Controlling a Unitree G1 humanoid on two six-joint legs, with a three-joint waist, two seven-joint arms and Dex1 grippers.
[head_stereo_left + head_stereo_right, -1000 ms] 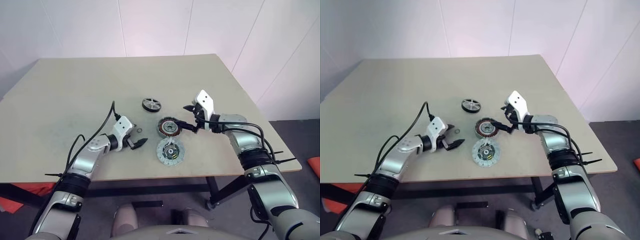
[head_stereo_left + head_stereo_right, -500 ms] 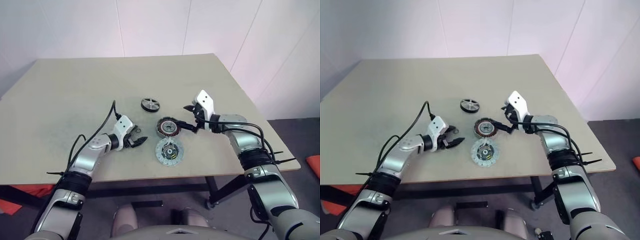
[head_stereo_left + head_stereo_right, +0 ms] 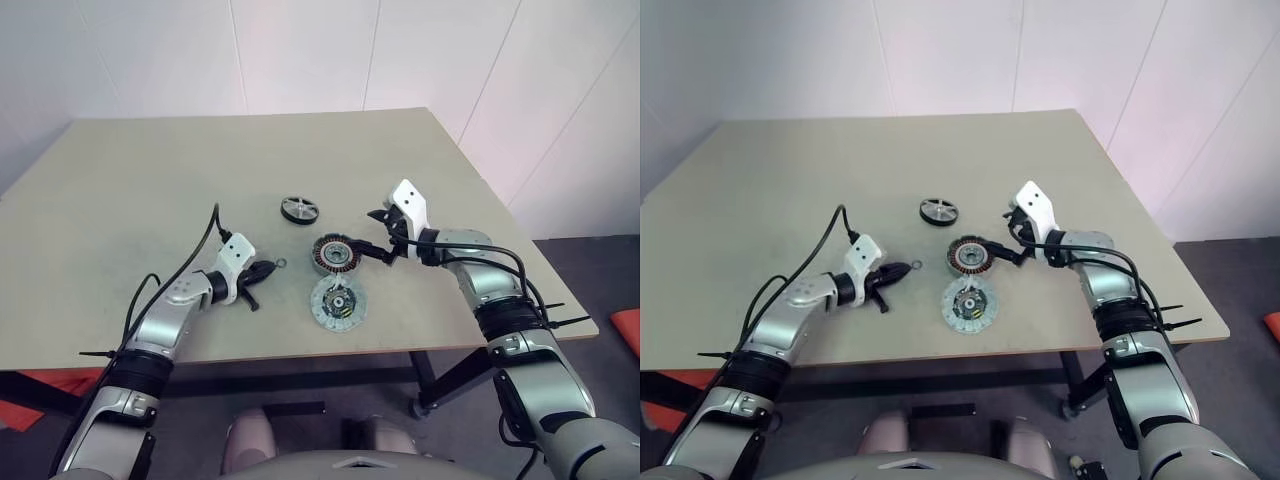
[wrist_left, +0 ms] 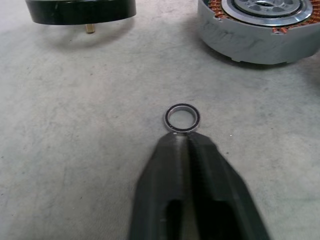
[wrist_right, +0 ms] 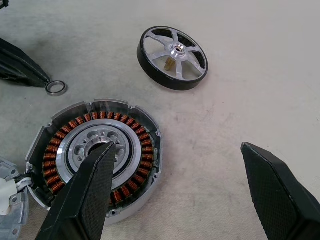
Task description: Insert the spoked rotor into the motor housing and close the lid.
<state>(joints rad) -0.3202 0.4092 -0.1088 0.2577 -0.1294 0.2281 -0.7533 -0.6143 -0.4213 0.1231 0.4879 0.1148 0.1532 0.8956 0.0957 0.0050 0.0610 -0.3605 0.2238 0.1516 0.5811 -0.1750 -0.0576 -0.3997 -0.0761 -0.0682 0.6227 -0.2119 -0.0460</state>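
The spoked rotor (image 3: 301, 209), a small round wheel with black rim and silver metal spokes, lies flat on the beige table (image 3: 150, 180), beyond the motor housing (image 3: 337, 255), a thick grey ring with copper-coloured coils inside, and apart from it. The lid (image 3: 339, 303), a flat silvery-grey disc with a black centre hub, lies just on my near side of the housing. My right gripper (image 5: 175, 192) stands at the housing's right edge with its two black fingers spread wide, one finger over the housing's silver centre, holding nothing; the rotor lies ahead of it and to my left. My left gripper (image 4: 182, 137) has its fingers together, tips touching a small loose metal washer ring (image 4: 182, 118) on the table. I judge the right gripper the better placed to reach the rotor.
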